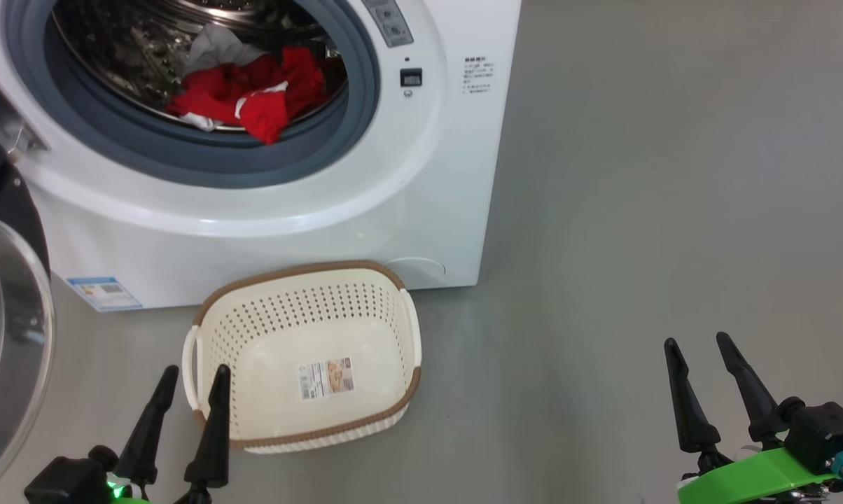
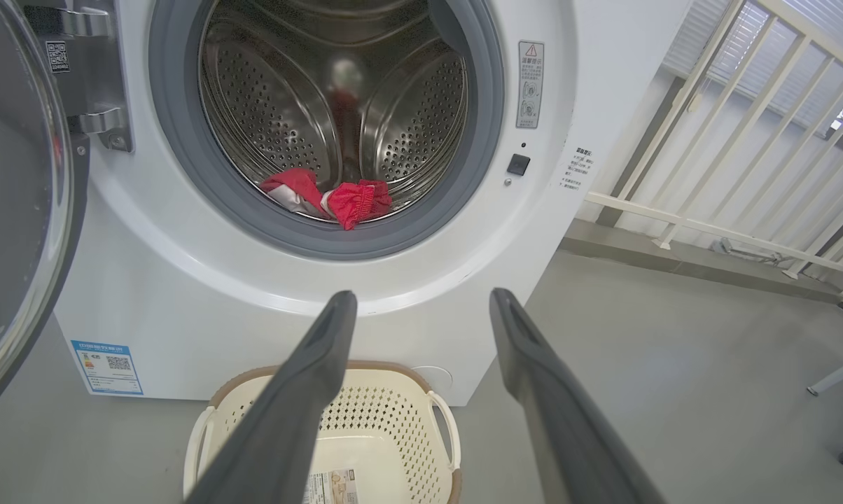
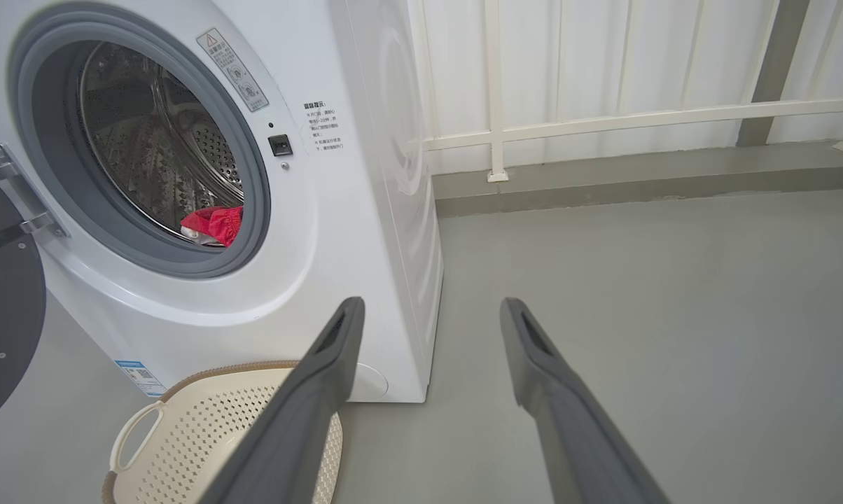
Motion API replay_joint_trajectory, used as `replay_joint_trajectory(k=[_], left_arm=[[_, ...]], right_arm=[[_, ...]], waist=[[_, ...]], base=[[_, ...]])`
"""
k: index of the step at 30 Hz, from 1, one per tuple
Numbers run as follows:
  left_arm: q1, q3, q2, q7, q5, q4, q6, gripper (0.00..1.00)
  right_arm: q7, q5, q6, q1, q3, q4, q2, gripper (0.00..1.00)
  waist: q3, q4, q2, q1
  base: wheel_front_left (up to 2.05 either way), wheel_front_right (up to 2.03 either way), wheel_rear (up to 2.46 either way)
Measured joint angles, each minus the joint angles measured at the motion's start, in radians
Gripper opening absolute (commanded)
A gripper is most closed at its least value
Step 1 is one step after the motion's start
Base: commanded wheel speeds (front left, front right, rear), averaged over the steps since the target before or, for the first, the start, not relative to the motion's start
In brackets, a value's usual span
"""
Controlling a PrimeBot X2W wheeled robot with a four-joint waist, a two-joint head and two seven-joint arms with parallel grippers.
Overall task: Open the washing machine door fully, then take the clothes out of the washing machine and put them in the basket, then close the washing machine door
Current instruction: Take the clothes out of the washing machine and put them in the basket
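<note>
Left gripper (image 1: 196, 371): I find the jaws released and spread wide, holding nothing. In the head view its inner finger overlaps the near left corner of the basket (image 1: 302, 269); I cannot tell whether they touch. In the left wrist view the left gripper (image 2: 423, 297) points at the washing machine (image 2: 183, 294), with the basket (image 2: 393, 374) low between and beyond the two fingers, set against the machine's foot. The paper label (image 1: 325, 378) shows on the basket's bottom.

Right gripper (image 1: 696, 341): jaws likewise released and wide apart, gripping nothing, over bare grey floor (image 1: 638, 210). It stands well apart from the basket, which lies off to its left. In the right wrist view the right gripper (image 3: 431, 302) has the machine's right front corner just ahead of its left finger and a white railing (image 3: 603, 115) farther ahead.

The washing machine door (image 1: 1, 336) stands swung open, to the left of the left jaws. The clothes (image 1: 253, 94), red with white parts, lie in the drum (image 2: 274, 105) at its front lip, one red fold draped onto the grey-blue seal (image 1: 204, 157), ahead of and above the left jaws, well apart from both grippers.
</note>
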Motion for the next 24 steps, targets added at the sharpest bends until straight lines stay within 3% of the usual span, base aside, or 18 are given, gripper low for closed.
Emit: replay_joint_trajectory(k=[13, 24], left_arm=[[-0.005, 0.012, 0.007, 0.000, 0.002, 0.006, 0.000, 1.00], [-0.006, 0.014, 0.006, 0.000, 0.008, 0.007, 0.000, 1.00]], right_arm=[[0.000, 0.000, 0.000, -0.002, 0.002, 0.000, 0.001, 1.00], [0.000, 0.000, 0.000, -0.003, 0.006, 0.000, 0.002, 1.00]], waist=[[0.008, 0.006, 0.0000, 0.0000], [0.011, 0.007, 0.0000, 0.0000]], base=[[1.57, -1.60, 0.04], [0.42, -0.42, 0.00]])
